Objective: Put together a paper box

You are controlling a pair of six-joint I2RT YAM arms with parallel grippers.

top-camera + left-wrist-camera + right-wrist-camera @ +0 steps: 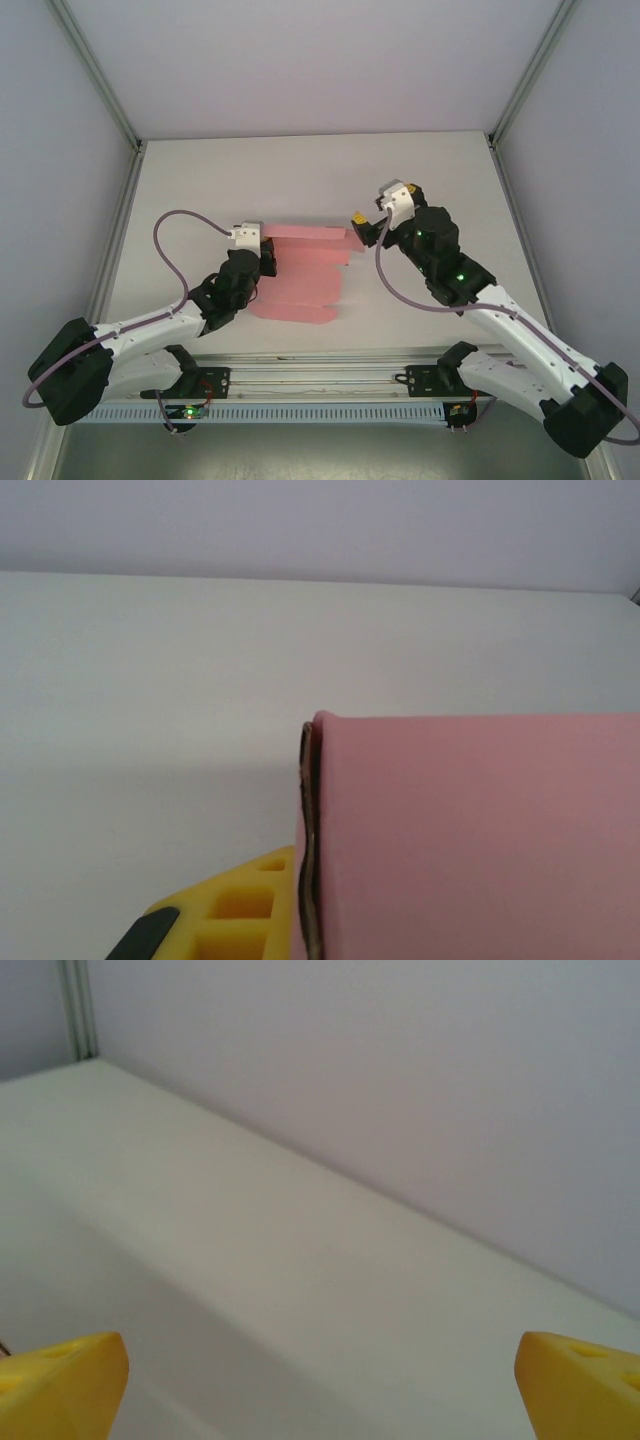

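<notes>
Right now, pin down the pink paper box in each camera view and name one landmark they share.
Top external: paper box mid-frame, with the left end effector on its left edge.
Left wrist: the box sits lower right, clamped beside a yellow finger.
Right wrist: the right end effector, open, looks across the tabletop.
Shared landmark: the white table.

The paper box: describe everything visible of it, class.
The paper box is thin pink card, a die-cut sheet with stepped flaps, lying on the white table between the arms. Its far strip looks folded up. The left gripper is shut on its left edge; the open right gripper stands near its right end.
</notes>
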